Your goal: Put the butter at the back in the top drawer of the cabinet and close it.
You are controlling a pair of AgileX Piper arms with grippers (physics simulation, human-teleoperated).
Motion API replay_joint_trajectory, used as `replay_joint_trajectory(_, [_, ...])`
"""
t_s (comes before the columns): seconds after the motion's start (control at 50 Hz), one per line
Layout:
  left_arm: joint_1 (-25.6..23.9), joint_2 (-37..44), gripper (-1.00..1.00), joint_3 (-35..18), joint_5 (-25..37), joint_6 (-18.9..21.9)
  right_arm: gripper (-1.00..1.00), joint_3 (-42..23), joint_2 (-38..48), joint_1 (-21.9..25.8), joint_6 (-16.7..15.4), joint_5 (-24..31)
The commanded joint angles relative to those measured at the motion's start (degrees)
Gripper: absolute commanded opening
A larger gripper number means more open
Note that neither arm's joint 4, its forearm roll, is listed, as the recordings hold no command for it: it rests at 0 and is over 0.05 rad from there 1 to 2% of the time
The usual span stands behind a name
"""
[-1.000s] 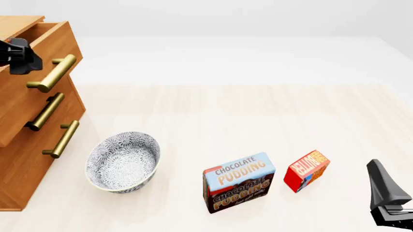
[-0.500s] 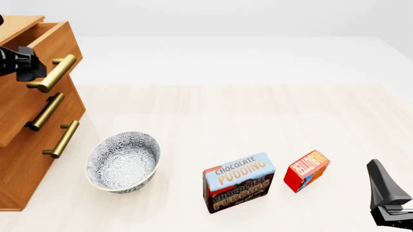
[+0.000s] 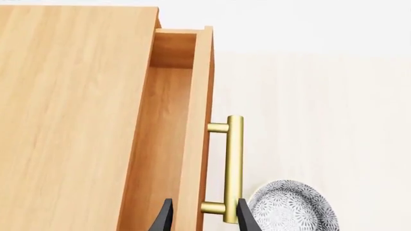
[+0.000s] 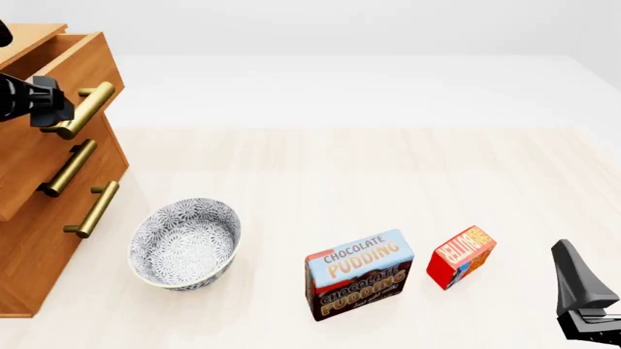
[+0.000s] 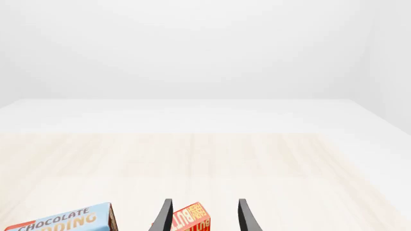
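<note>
Three views here. In the left wrist view, the top drawer (image 3: 168, 144) of the cabinet (image 3: 70, 120) is seen pulled partway out, plain wood showing inside. The left hand (image 3: 200, 217) is spread narrowly, one finger set inside the drawer front and the other just outside the brass handle (image 3: 233, 168), so the near end of the bar is straddled. Whether the bar is actually gripped can't be told. A patterned bowl (image 3: 292, 208) is seen below on the tabletop (image 3: 321, 120).

In the front view, the butter (image 4: 462, 257) is found standing on the tabletop, just beside the pudding box (image 4: 359, 275) and well apart from the cabinet. The right hand (image 4: 582, 302) is parked near the butter.

In the right wrist view, the right hand's fingers (image 5: 164, 216) are held apart, and the butter is framed between them, not touched.
</note>
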Motion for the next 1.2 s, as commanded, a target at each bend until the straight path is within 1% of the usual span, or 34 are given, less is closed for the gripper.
replay_joint_trajectory(0.02, [-0.05, 1.37, 1.0, 1.38, -0.68, 0.1, 1.0, 0.0, 0.0, 0.0, 0.0, 0.0])
replay_joint_trajectory(0.44, [-0.75, 2.71, 1.0, 2.8, -1.69, 0.52, 1.0, 0.0, 0.0, 0.0, 0.0, 0.0])
replay_joint_trajectory(1.2, [-4.12, 4.59, 1.0, 4.46, -2.72, -0.6, 1.0, 0.0, 0.0, 0.0, 0.0, 0.0])
